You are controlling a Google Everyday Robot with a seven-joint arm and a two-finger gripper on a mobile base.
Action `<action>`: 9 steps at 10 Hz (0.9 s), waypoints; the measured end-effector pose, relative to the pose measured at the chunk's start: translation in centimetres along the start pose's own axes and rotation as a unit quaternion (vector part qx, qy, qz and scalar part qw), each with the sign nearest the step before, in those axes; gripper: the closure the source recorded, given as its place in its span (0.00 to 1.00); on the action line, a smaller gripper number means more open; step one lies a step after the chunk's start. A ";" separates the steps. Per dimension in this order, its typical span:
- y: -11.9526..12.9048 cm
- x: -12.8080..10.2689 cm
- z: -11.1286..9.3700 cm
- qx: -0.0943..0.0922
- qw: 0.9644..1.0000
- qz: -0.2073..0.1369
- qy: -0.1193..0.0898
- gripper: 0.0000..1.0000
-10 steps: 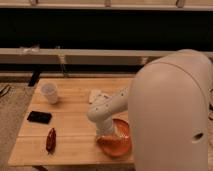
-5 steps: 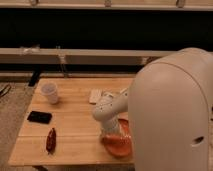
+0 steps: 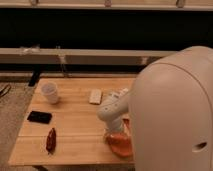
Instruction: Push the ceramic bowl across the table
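Arm: you see it reaching out from behind the large pale robot body [image 3: 172,110] on the right, its white jointed link bent down toward the near right part of the worktop [image 3: 75,117].

End effector [image 3: 114,136]: low over the worktop, at the left edge of the ceramic bowl [image 3: 121,143] and apparently against it; you cannot tell how its fingers stand (they are hidden behind the wrist).

Ceramic bowl: orange-red, near the worktop's front right edge, partly covered by the robot body.

Other items: white cup [image 3: 50,92] at far left; black flat object [image 3: 39,117] nearer on the left; dark red elongated object [image 3: 50,140] near the front left; small pale flat object [image 3: 95,96] mid-worktop.
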 end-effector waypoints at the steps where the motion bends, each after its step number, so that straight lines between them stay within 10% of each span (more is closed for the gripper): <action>1: -0.6 -0.1 0.1 0.002 1.000 0.005 -0.001 0.21; 9: -3.7 -0.4 0.3 0.014 0.999 0.032 -0.006 0.21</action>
